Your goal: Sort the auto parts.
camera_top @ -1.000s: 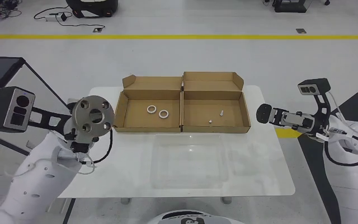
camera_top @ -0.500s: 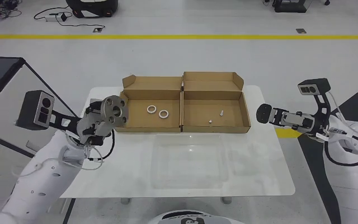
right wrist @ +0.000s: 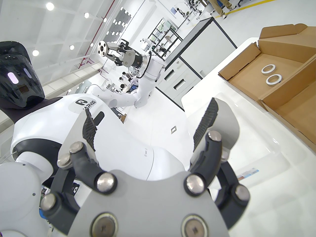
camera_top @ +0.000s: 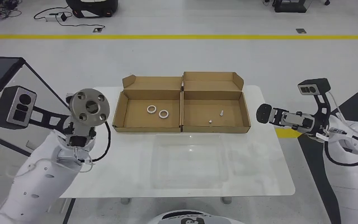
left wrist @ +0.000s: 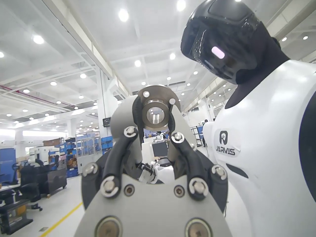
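Counted four parts already boxed: two white rings (camera_top: 160, 113) in the left cardboard box (camera_top: 119, 109), two small pale parts (camera_top: 222, 112) in the right cardboard box (camera_top: 246, 115), at the far side of the bench (camera_top: 263, 168). Logged the metal flange (camera_top: 89, 108) as unsorted: clamped in the left end effector (left wrist: 154, 118), held high off the bench's left edge. Noted the right end effector (right wrist: 150, 114) spread wide, holding nothing, beyond the right edge. Judged remaining: flange placement, probably the last item; destination box unclear.
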Controlling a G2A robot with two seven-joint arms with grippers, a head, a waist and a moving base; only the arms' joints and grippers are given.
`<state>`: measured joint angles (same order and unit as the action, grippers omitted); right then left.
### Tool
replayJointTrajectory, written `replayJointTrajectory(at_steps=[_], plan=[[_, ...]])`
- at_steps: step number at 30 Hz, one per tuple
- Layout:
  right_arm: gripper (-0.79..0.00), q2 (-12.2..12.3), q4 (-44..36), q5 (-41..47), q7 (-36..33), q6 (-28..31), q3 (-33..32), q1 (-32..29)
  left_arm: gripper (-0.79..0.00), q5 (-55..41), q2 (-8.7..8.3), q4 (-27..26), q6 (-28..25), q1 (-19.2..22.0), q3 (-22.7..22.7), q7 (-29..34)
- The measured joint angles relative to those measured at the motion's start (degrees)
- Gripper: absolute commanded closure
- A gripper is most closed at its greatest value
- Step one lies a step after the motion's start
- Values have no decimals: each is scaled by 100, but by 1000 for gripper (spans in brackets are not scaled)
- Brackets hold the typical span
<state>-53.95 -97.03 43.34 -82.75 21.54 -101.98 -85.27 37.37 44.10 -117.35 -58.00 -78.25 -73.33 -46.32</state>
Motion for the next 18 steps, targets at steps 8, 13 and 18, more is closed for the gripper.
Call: replayJointTrajectory(at_steps=[8, 13, 18], plan=[[-785, 0, 0, 0, 0, 0, 0, 0, 0, 456, 73, 130, 0, -63, -81, 1], [-785, 0, 0, 0, 0, 0, 0, 0, 0, 1029, 2, 407, 0, -112, 36, 2], [-785, 0, 0, 0, 0, 0, 0, 0, 0, 1392, -126, 603, 0, -63, 238, 2]])
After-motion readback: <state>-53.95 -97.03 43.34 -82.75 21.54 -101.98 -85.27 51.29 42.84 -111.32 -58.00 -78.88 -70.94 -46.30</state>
